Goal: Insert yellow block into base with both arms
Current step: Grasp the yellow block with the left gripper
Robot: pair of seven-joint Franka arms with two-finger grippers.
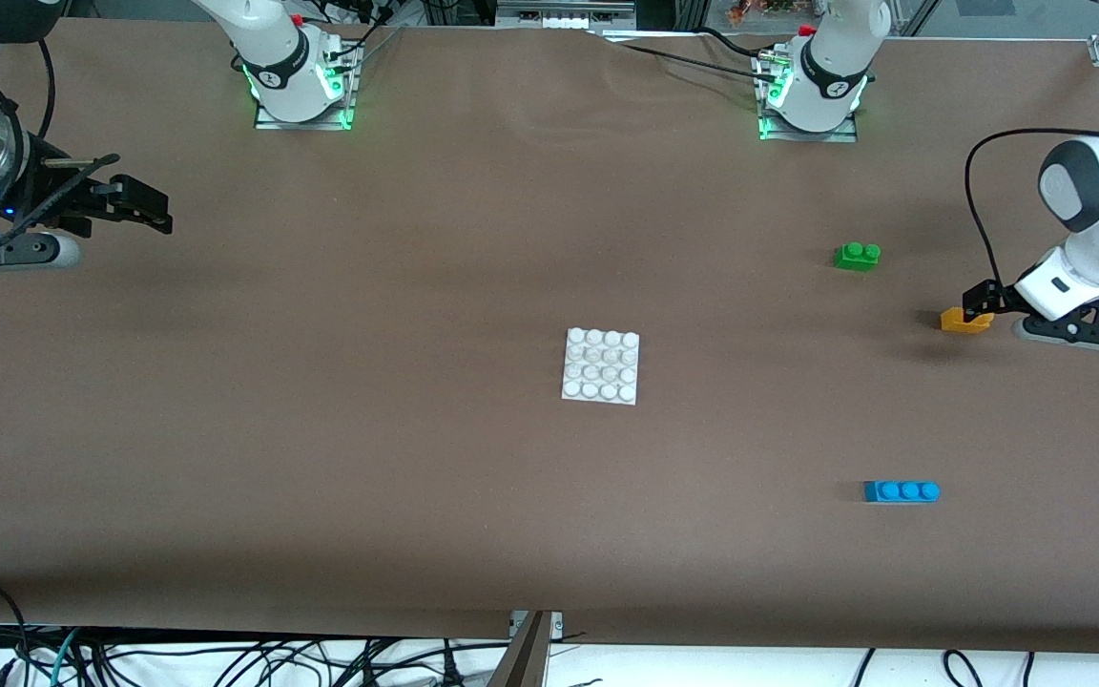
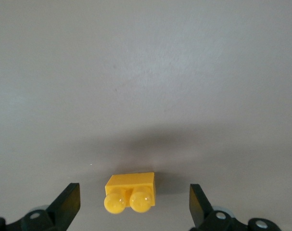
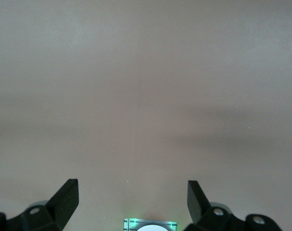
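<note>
The yellow block (image 1: pixel 964 322) lies on the table near the left arm's end, its two studs turned toward the left wrist camera (image 2: pixel 130 192). My left gripper (image 1: pixel 975 305) is above the block and open (image 2: pixel 133 206). The block sits below the two fingers (image 2: pixel 69 202), with a gap to each. The white studded base (image 1: pixel 601 366) lies flat at the table's middle. My right gripper (image 1: pixel 144 205) waits open and empty above the table at the right arm's end (image 3: pixel 132 204).
A green two-stud brick (image 1: pixel 857 255) lies farther from the front camera than the yellow block. A blue three-stud brick (image 1: pixel 901 491) lies nearer to the camera. The two arm bases (image 1: pixel 300 91) stand along the table's back edge.
</note>
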